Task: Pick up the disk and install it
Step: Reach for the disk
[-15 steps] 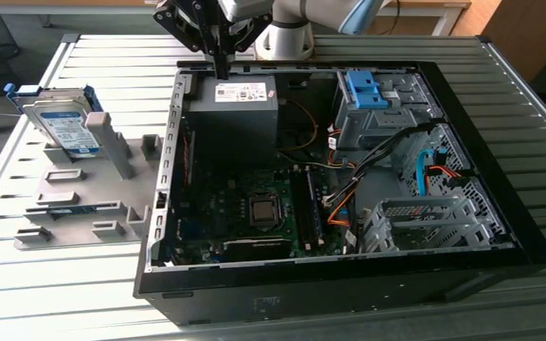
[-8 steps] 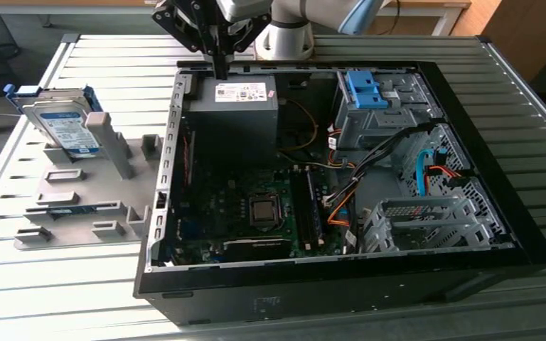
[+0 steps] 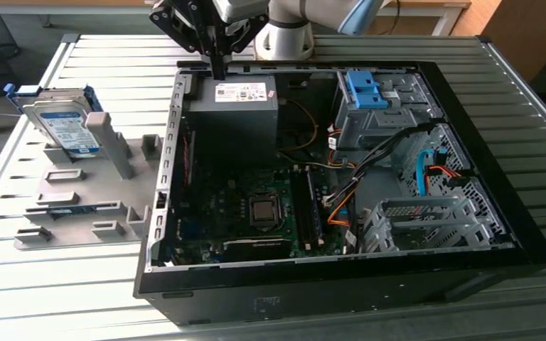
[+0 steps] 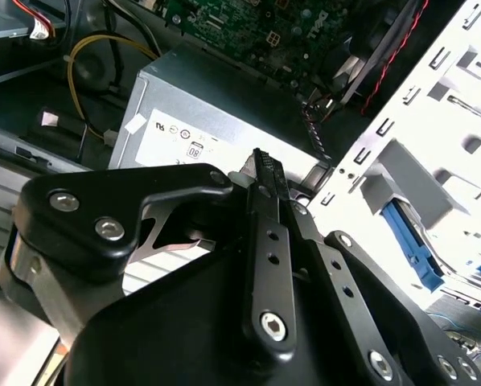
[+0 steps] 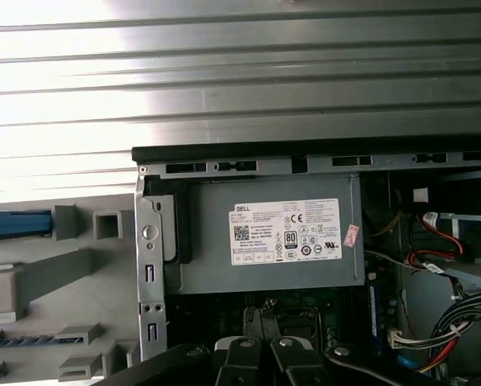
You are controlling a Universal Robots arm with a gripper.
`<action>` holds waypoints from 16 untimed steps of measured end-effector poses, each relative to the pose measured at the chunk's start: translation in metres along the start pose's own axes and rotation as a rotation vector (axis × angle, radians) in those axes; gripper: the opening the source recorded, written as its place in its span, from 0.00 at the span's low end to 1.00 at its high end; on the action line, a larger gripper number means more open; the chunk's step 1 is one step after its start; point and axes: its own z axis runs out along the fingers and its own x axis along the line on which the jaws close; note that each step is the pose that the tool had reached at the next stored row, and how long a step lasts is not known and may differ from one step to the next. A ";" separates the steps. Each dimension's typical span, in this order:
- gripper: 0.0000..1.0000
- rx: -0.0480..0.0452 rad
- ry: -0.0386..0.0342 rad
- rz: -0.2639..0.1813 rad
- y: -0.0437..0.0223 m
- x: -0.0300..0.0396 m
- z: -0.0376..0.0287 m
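Nothing's begun yet: the disk [image 3: 65, 128] stands untouched in the grey rack [image 3: 74, 213] by the edge of the bench [image 3: 55, 312] at the exterior view's left, while the gripper [image 3: 219, 72], jaws pinched together and empty, hangs over the rim of the open computer case [image 3: 349, 293].

Lower part of disk [image 3: 62, 126] behind holder [image 3: 83, 193]

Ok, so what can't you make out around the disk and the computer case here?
- Exterior view: the posts of the grey holder hide the lower edge of the disk.
- First wrist view: the picture's edge cuts off the disk's blue bracket.
- Second wrist view: the shut claw covers part of the power supply and its label.
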 end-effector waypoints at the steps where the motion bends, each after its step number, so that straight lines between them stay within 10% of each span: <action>1: 0.11 0.0001 0.0000 0.000 0.0000 0.0002 0.0000; 10: 0.11 0.0000 0.0000 0.000 -0.0001 0.0017 0.0002; 12: 0.11 0.0000 0.0000 0.000 -0.0023 0.0278 0.0037; 16: 0.11 0.0000 0.0000 0.000 -0.0024 0.0286 0.0037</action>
